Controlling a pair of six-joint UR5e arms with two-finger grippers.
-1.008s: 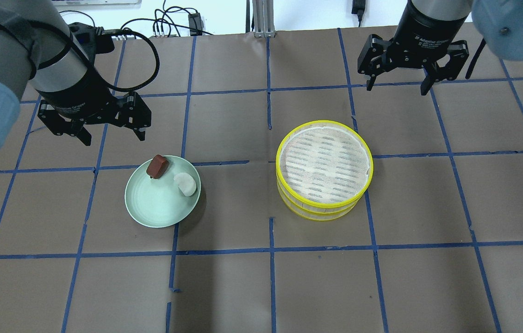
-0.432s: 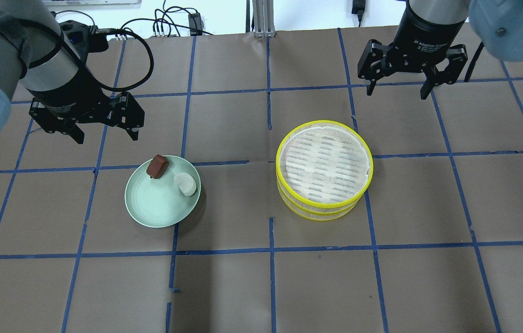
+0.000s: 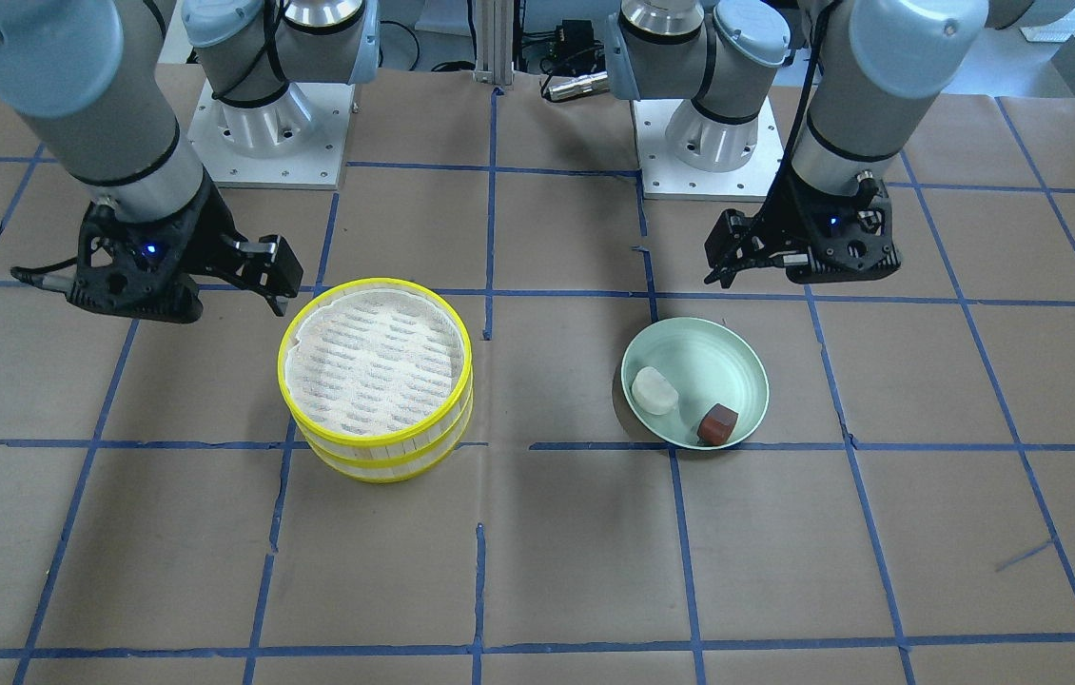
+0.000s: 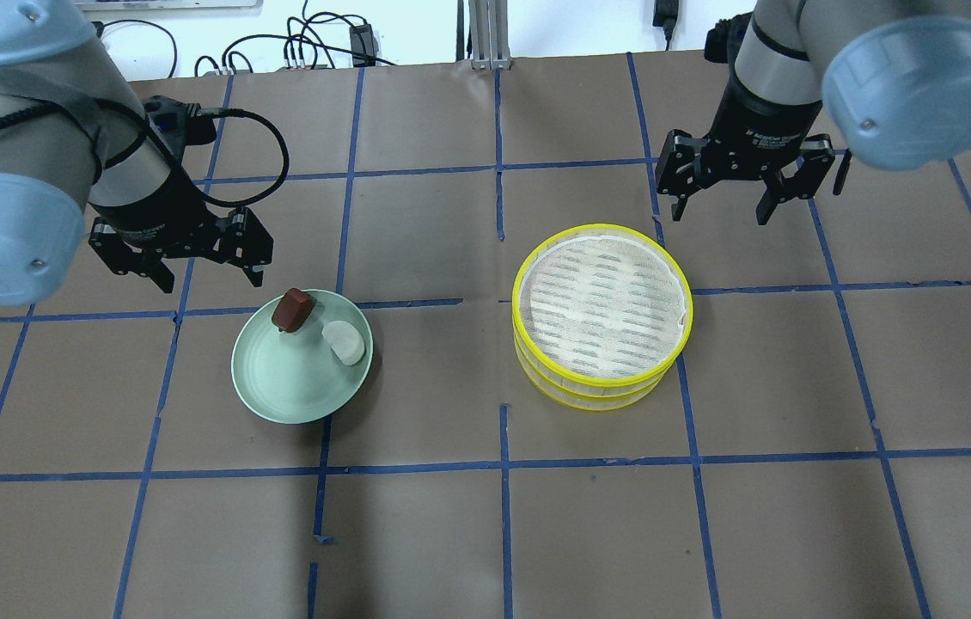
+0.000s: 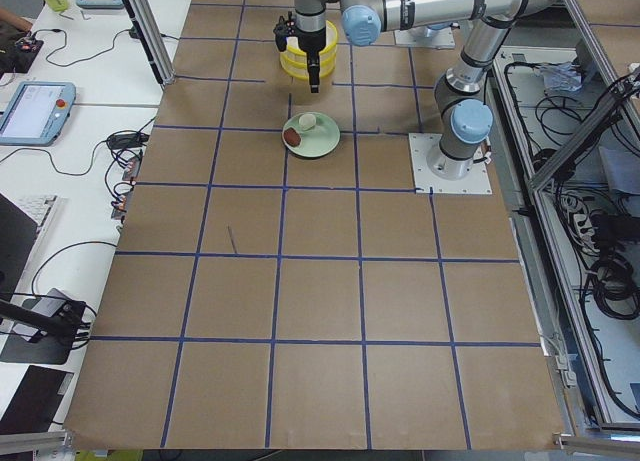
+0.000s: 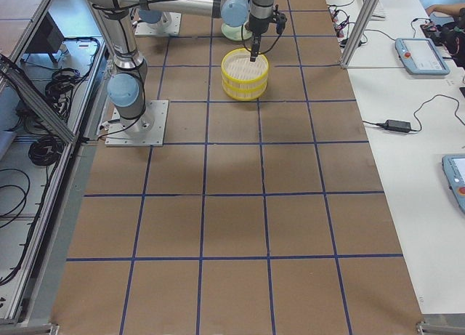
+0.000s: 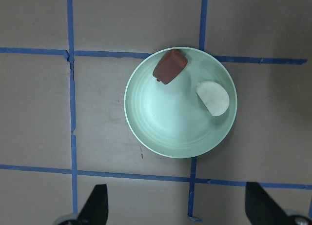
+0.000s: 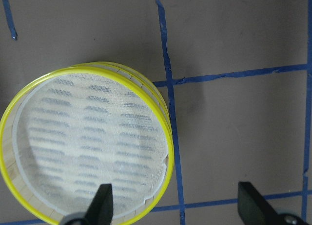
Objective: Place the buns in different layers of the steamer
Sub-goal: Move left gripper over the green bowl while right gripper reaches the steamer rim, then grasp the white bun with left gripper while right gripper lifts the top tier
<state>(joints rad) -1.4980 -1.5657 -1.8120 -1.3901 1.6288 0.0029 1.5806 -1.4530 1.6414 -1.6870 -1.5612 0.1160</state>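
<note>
Tiers of the steamer (image 4: 601,314) stand stacked on the desk (image 4: 451,533), white liner showing on top. On the green plate (image 4: 279,387) lie the white bun (image 4: 345,342) and the brown bun (image 4: 292,309), near each other. By the plate's brown-bun edge hovers the left pincer (image 4: 210,282), spread apart; the right pincer (image 4: 720,217), likewise apart, hangs beside the steamer.

I see a brown counter (image 4: 451,533) crossed by a grid of blue tape (image 4: 589,462). The plate (image 4: 279,391) reads pale green with faint rings. There's a reddish-brown bun (image 4: 292,309) and a white bun (image 4: 345,342), both plain. The steamer (image 4: 589,391) shows yellow rims, pale slatted walls and a white liner (image 4: 601,301) with rows of grey dashes. The left pincer (image 4: 210,282) and right pincer (image 4: 722,213) are black.
</note>
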